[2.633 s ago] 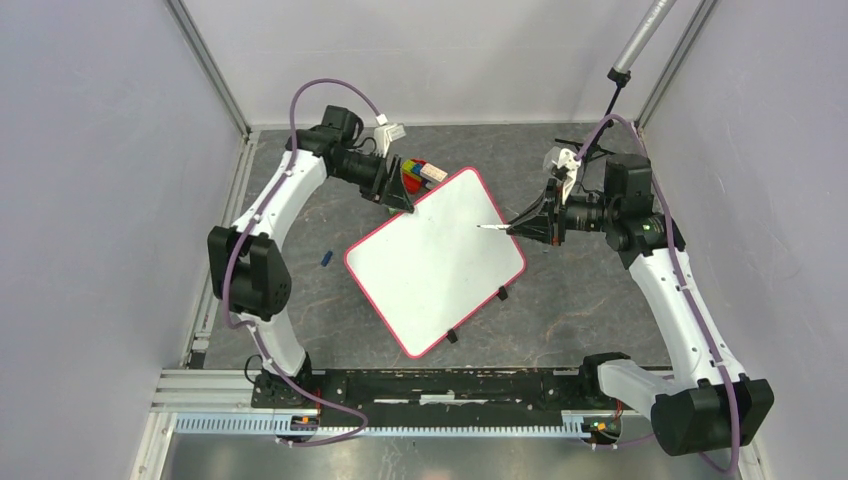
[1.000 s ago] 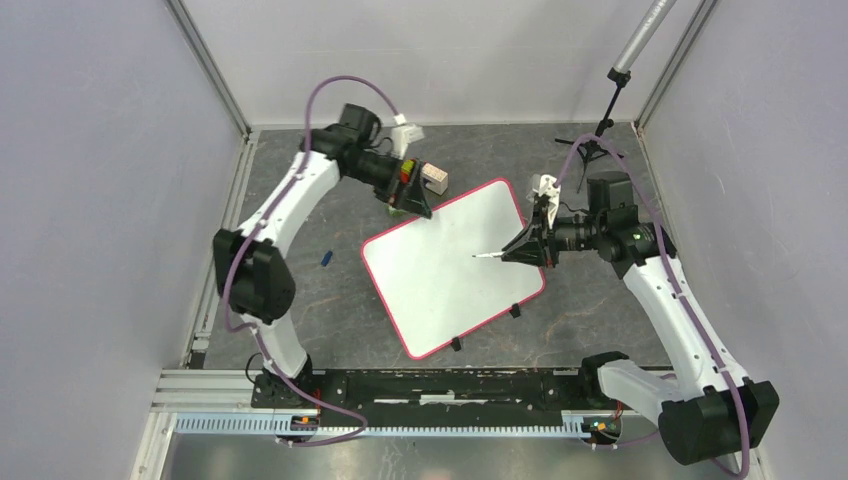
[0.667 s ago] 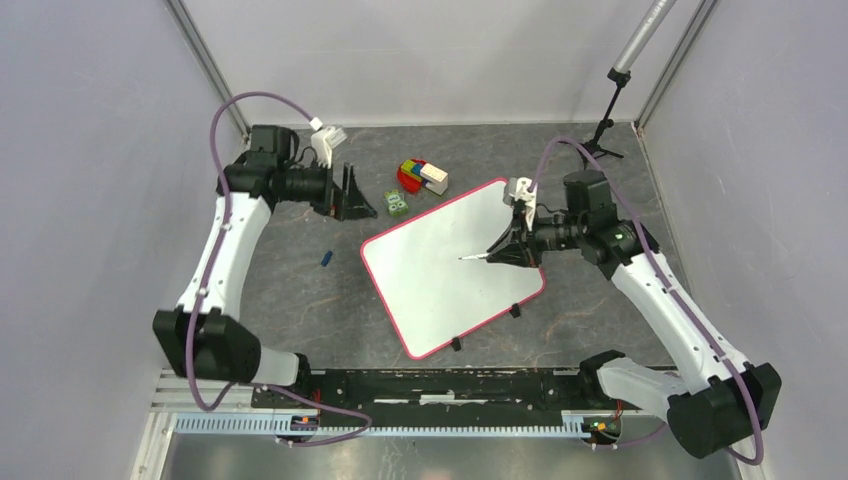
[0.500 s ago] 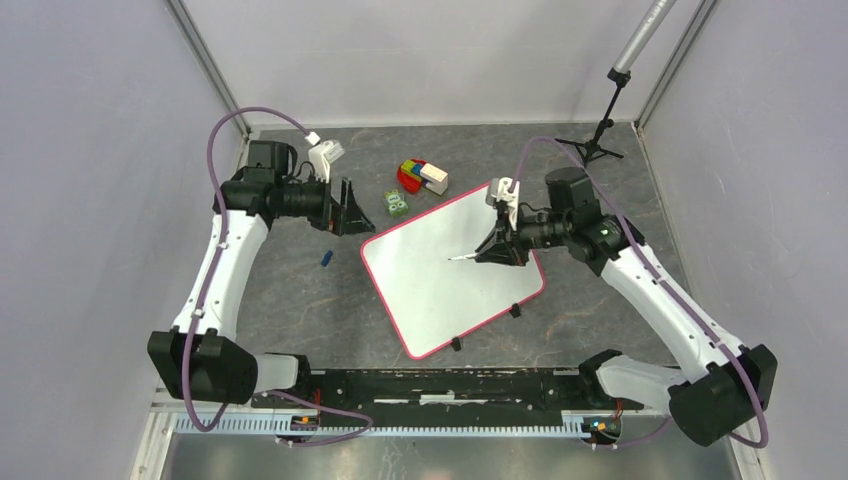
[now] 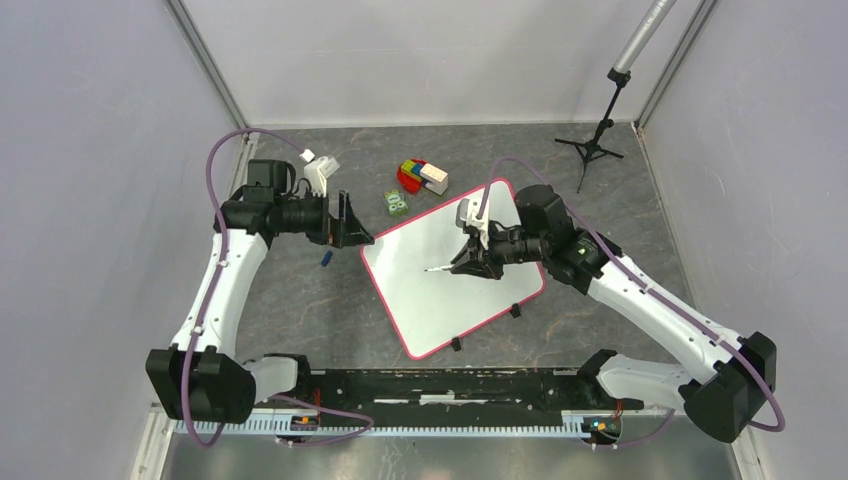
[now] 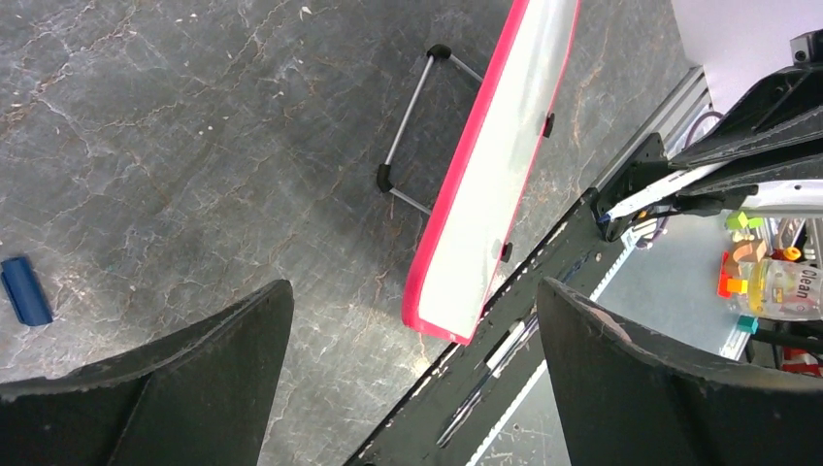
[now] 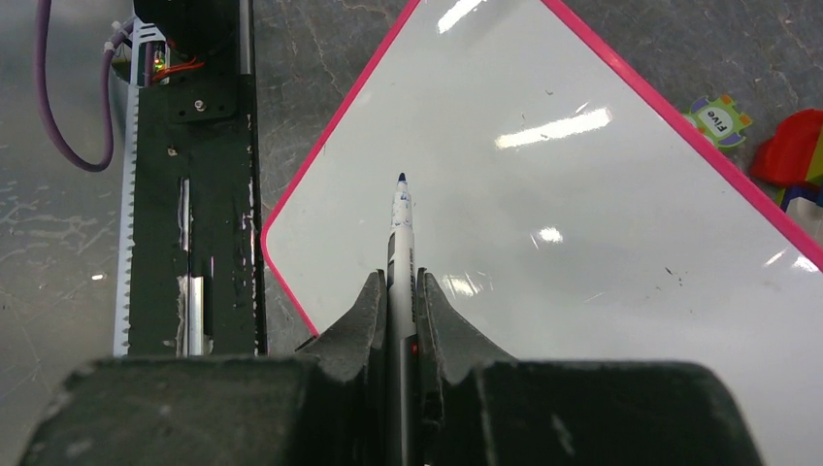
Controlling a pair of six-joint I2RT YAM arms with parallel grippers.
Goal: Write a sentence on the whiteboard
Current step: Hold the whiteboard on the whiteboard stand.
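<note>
The whiteboard (image 5: 432, 305) lies tilted at mid-table, white with a pink-red rim; it also fills the right wrist view (image 7: 563, 204) and shows edge-on in the left wrist view (image 6: 493, 175). Its face is blank, so no sentence is in view. My right gripper (image 5: 464, 266) (image 7: 400, 282) is shut on a white marker (image 5: 440, 267) (image 7: 401, 228) with a blue tip. The tip points left over the board's left half; whether it touches, I cannot tell. My left gripper (image 5: 353, 222) (image 6: 412, 286) hangs open just off the board's left corner, nothing between its fingers.
A blue cap (image 5: 326, 258) (image 6: 24, 289) lies left of the board. Coloured toy blocks (image 5: 420, 176) and a green card (image 5: 396, 203) (image 7: 718, 118) sit behind it. A black tripod (image 5: 592, 150) stands far right. The black base rail (image 5: 440, 385) runs along the near edge.
The board slid right, then my left gripper left its far edge and swung left and nearer. My right arm carried the marker leftward over the board.
</note>
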